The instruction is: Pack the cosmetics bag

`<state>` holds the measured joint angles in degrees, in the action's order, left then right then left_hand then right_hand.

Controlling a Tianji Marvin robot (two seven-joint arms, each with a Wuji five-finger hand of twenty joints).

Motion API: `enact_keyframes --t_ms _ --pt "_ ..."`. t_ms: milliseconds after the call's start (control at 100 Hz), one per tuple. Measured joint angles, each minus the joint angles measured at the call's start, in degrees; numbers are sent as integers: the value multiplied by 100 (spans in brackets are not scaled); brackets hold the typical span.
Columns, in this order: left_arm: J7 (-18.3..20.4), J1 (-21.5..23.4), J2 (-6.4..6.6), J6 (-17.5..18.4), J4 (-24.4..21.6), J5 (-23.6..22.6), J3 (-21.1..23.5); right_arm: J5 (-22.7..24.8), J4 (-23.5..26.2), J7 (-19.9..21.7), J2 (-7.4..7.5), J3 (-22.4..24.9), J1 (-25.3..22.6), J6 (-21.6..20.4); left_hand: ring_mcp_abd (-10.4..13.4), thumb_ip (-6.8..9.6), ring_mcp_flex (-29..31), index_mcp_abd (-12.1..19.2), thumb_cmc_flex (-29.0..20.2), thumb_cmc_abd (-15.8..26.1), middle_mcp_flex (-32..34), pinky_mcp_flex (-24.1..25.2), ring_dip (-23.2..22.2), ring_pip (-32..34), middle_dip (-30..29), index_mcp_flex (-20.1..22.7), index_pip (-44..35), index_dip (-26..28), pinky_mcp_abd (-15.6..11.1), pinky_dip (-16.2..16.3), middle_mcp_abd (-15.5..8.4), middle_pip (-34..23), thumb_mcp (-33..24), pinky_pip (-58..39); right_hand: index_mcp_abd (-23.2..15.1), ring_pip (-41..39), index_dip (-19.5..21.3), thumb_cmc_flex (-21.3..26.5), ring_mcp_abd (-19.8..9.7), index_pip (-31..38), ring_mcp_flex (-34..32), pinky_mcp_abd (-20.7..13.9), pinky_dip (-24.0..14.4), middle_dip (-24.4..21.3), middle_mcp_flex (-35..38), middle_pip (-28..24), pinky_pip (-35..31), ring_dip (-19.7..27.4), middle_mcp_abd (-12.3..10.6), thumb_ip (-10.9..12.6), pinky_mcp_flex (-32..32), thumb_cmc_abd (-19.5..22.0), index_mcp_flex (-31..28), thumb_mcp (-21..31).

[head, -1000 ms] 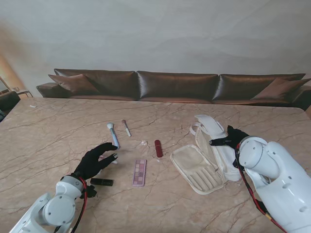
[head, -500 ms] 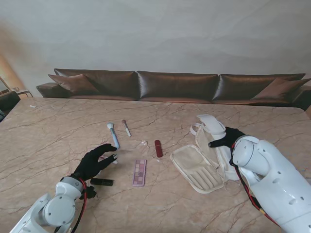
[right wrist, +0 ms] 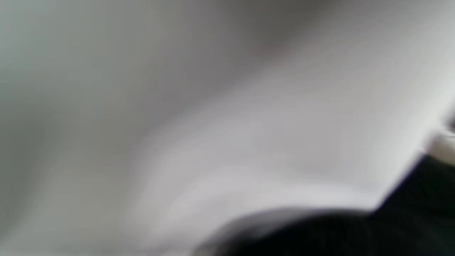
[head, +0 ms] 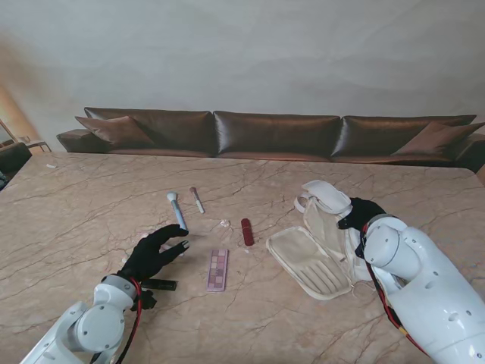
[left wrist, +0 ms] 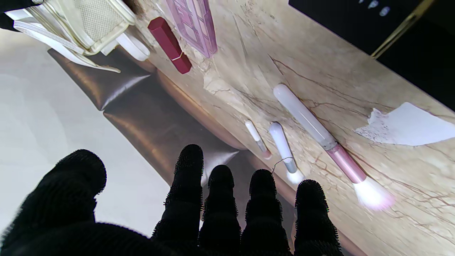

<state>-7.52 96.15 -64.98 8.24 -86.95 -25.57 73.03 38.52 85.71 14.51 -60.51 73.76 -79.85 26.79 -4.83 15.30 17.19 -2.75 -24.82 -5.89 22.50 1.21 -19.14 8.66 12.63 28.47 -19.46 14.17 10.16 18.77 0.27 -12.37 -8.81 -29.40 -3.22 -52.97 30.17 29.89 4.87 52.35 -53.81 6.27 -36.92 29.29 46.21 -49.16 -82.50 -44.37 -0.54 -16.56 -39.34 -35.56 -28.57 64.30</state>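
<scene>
The white fabric cosmetics bag (head: pixel 318 254) is lying unzipped on the beige veined marble table (head: pixel 91 205), to the right of centre, its padded lid flap sitting open toward me and its upright body standing behind. The right hand (head: pixel 359 211), black-gloved, is resting at the bag's far right edge, touching it — whether its fingers are closing on the fabric I cannot tell, and the right wrist view is giving only grey blur. The left hand (head: pixel 151 252), also black-gloved, is hovering over the table on the left with fingers (left wrist: pixel 220 199) spread and nothing in its grasp. Just beyond its fingertips the long blue-handled makeup brush (head: pixel 177 211) is lying, with the smaller slim brush (head: pixel 197 199) just to its right; the left wrist view is also showing a third, large pink-and-white brush, mostly hidden by the left hand from the stand. The dark red lipstick tube (head: pixel 247 231) is lying between the brushes and the bag, and the pink rectangular eyeshadow palette (head: pixel 217 270) is sitting nearer to me. A flat black rectangular case (head: pixel 160 284) is resting beside the left wrist — all of these are lying outside the bag.
</scene>
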Motion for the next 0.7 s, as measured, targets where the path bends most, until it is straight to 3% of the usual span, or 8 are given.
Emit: enact_keyframes --t_ms 170,450,700 --pt "74 -44 0 -32 -2 -24 -50 -294 -298 -608 -87 12 61 -433 0 0 0 0 -1 0 -1 0 0 0 0 0 0 0 0 2 0 0 0 -1 -58 -64 -176 284 -3 185 -311 7 90 35 418 -62 -138 -1 -15 -24 -277 -63 -433 0" --pt "178 -80 16 -96 -34 -93 -82 -283 -598 -825 -156 -127 267 -1077 0 0 0 0 -2 1 -2 0 0 0 0 0 0 0 0 8 0 0 0 -2 -359 -112 -347 346 -3 200 -525 27 157 31 825 -64 -200 2 -91 -34 -494 -204 -821 0" --pt "238 -97 32 -154 -105 -203 -91 -268 -966 -1033 -198 -380 616 -1508 -5 0 0 0 -173 -7 -2 -12 0 0 0 0 0 3 0 67 0 0 0 -34 -402 -93 -439 393 -3 200 -695 57 168 -33 977 -64 -247 24 -91 -81 -654 -299 -1016 0"
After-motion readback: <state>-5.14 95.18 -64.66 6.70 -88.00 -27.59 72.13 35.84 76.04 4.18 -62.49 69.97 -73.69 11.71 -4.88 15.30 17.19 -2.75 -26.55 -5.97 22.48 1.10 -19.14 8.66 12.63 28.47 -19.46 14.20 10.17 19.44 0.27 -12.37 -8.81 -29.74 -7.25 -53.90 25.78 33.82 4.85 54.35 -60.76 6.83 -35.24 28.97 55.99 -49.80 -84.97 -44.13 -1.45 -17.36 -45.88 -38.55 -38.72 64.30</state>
